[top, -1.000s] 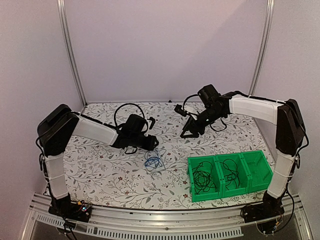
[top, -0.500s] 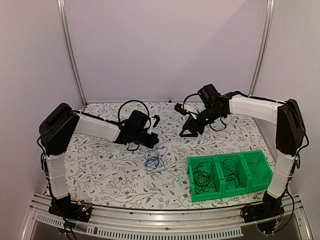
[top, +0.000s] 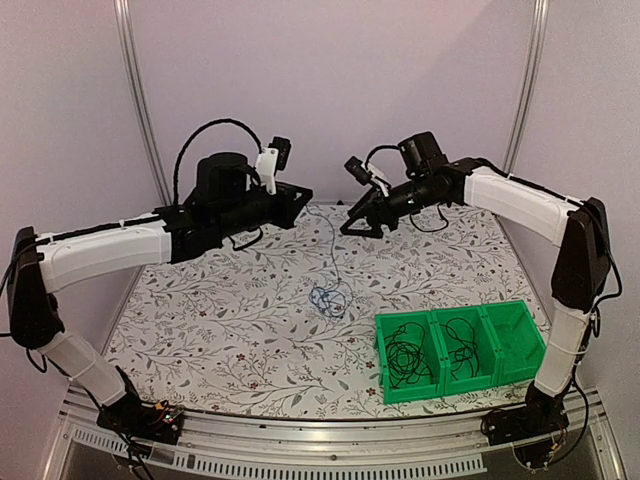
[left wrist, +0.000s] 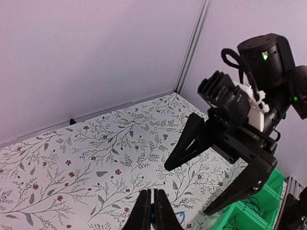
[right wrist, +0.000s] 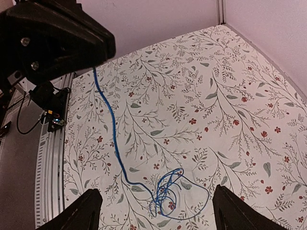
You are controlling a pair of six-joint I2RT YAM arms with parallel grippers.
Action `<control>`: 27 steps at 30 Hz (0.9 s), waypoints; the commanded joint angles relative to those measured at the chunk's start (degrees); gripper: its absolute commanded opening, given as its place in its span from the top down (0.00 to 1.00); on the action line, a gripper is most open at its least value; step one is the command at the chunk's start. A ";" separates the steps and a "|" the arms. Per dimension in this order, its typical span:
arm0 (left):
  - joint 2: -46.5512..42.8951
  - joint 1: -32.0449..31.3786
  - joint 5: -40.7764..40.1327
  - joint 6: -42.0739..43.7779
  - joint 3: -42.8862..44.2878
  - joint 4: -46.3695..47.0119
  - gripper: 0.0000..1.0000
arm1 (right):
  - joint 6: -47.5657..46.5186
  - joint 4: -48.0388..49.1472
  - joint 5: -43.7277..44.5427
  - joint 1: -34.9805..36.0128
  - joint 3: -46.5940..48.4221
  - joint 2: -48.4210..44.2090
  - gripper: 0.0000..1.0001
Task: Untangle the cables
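Observation:
A bright blue cable rises as one slack strand (right wrist: pixel 113 128) from a tangled coil (top: pixel 328 298) on the tabletop up to my left gripper (top: pixel 304 196). That gripper hangs high above the table, shut on the cable's end; a bit of blue shows between its fingers (left wrist: pixel 144 211). My right gripper (top: pixel 358 229) hovers open just right of the strand and looks down on the coil (right wrist: pixel 173 192), with nothing between its fingers (right wrist: pixel 86 211). Black cables lie looped in the left bin (top: pixel 408 358) and the middle bin (top: pixel 460 345).
Three joined green bins (top: pixel 520 372) stand at the front right of the floral tabletop (top: pixel 220 320). Aluminium posts (top: pixel 138 100) and plain walls close the back and sides. The two grippers are close together above the table's back middle.
My left arm has swung up with the blue cable, drawing a strand out of the coil, which slid slightly right. The right gripper has risen a little and opened wider.

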 commanded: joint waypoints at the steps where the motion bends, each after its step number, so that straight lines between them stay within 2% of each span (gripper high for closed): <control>1: -1.34 -0.90 -3.11 1.11 1.64 -1.38 1.00 | 5.59 2.52 -12.18 0.47 3.68 1.52 0.15; 7: -3.10 -1.41 -3.97 1.14 2.73 -1.86 1.00 | 7.34 6.12 -11.54 2.72 4.11 3.93 0.15; 11: -4.45 -2.36 -4.21 1.29 4.58 -2.27 1.00 | 10.41 7.83 -6.20 4.37 4.94 7.18 0.27; 14: -5.35 -3.18 -5.05 1.77 6.59 -3.40 1.00 | 13.07 8.54 -4.75 4.65 5.95 10.17 0.41; 15: -5.68 -3.30 -5.31 1.83 7.58 -3.91 1.00 | 13.48 8.98 -4.80 4.65 5.98 10.81 0.51; 17: -6.23 -3.53 -6.00 1.80 8.89 -4.67 1.00 | 14.07 9.70 -5.06 4.65 6.04 12.27 0.81; 18: -6.53 -3.70 -6.55 1.85 9.51 -4.94 1.00 | 14.43 10.45 -5.23 4.65 5.56 12.72 0.89; 27: -7.56 -6.50 -10.13 5.73 21.67 -8.32 1.00 | 16.06 13.70 -8.78 4.69 2.52 15.75 0.91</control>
